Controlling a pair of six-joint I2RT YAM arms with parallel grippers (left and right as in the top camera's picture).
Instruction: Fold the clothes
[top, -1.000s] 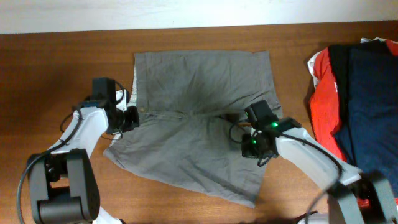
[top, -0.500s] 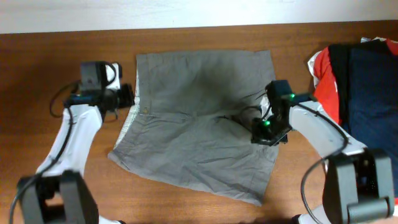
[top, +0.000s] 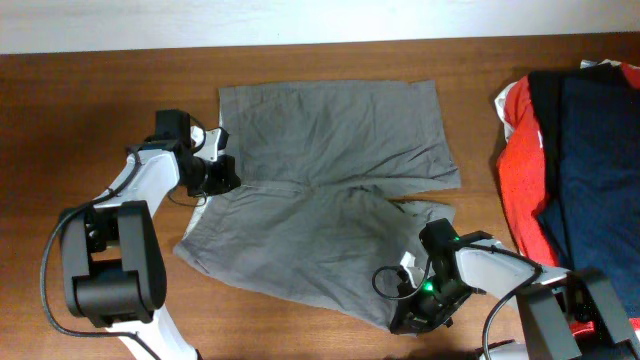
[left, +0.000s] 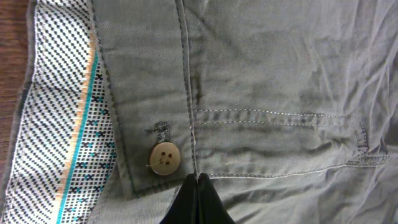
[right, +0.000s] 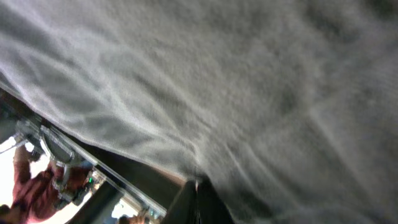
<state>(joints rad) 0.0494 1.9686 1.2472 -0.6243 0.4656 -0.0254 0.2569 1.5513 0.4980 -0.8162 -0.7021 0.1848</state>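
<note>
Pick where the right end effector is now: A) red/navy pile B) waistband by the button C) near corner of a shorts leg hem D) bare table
C: the right end effector is shut at the shorts' near hem corner; the left end effector is the one by the button.

Shorts (top: 330, 190): plain khaki-grey, paler stitching. Lining (left: 59, 124): white with black dotted weave, an orange stripe, teal line and crosses. Button (left: 165, 157): tan. Table (top: 80, 110): brown wood grain. Pile of clothes (top: 520, 170): red, navy, black.
</note>
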